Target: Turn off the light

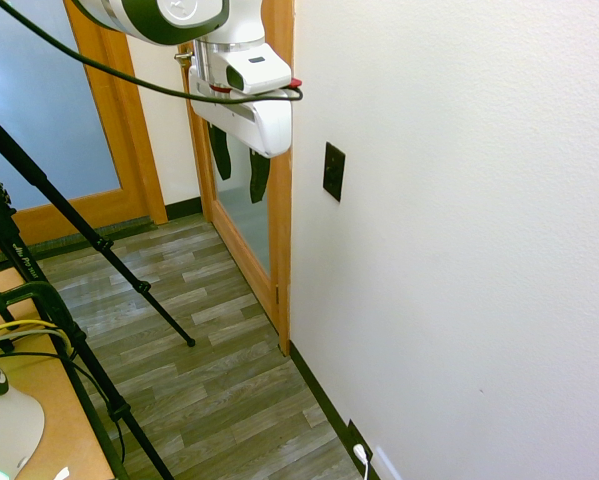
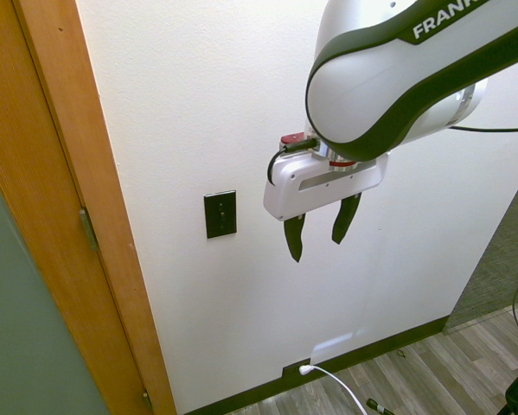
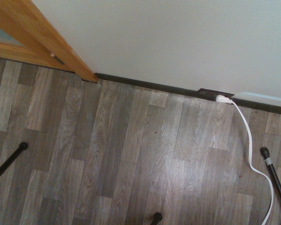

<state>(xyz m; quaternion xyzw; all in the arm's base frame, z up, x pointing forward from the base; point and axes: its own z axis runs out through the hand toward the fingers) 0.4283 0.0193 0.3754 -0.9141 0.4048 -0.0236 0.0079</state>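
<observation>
Dark switch plate [image 2: 220, 214], white wall [image 2: 172, 112], wood-look floor [image 3: 131, 154]

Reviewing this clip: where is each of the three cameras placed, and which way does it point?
First exterior view: high beside the wall, looking down along it past the switch plate to the doors; the arm's end and hand show.
Second exterior view: opposite side, angled down at the wall; forearm, wrist and open hand show.
Wrist view: on the wrist, facing down to floor and wall base; no robot part shows.
Shared: both exterior views show the switch plate; all three show the white plug.
</observation>
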